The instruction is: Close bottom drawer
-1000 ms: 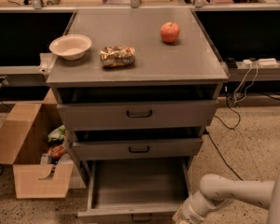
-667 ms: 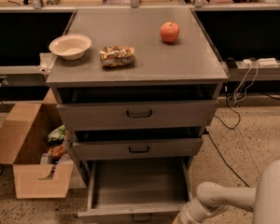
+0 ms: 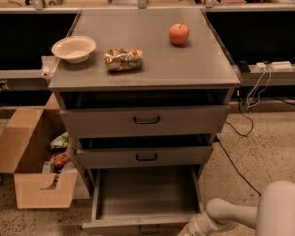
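The bottom drawer (image 3: 137,223) stands pulled far out of the grey cabinet (image 3: 152,75), with the gripper (image 3: 188,231) low beside its right front corner, while a bowl (image 3: 73,48), a snack bag (image 3: 123,59) and an apple (image 3: 179,34) sit on top.

Cabinet top (image 3: 152,65) carries bowl (image 3: 73,48), packet (image 3: 123,59), apple (image 3: 179,34); claw (image 3: 189,229) hangs near the floor (image 3: 268,151).

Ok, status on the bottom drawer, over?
Gripper at frame's bottom edge, right of bottom drawer front. Drawer pulled well out. Nothing visible blocking it.
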Robot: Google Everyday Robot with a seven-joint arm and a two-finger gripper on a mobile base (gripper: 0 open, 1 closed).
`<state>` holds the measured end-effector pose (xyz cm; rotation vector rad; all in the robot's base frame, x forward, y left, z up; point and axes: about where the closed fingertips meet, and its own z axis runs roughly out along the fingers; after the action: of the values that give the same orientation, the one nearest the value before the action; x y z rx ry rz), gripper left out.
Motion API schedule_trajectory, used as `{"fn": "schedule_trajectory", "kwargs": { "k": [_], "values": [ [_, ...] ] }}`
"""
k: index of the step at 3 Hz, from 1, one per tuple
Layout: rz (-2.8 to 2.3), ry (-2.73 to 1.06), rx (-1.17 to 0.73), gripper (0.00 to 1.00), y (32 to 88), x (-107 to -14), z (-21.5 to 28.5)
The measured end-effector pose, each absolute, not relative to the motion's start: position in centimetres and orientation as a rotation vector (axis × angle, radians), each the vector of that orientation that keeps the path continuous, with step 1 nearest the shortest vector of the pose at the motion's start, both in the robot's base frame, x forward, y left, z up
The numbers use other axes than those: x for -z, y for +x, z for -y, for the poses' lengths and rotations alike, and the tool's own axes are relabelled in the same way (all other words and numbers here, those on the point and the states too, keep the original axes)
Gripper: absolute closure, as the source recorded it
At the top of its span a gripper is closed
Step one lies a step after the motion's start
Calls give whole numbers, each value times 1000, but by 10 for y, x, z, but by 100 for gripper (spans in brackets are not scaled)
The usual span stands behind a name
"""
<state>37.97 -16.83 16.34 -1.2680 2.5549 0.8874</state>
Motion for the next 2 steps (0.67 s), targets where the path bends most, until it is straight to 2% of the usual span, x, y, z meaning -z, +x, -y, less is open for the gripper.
{"fn": "schedule_trajectory", "kwargs": {
  "k": [1,2],
  "values": [
    [-2547,-1196,-808,100,406,-153,170],
    [-2547,-1196,-808,100,406,-153,170]
  ]
}}
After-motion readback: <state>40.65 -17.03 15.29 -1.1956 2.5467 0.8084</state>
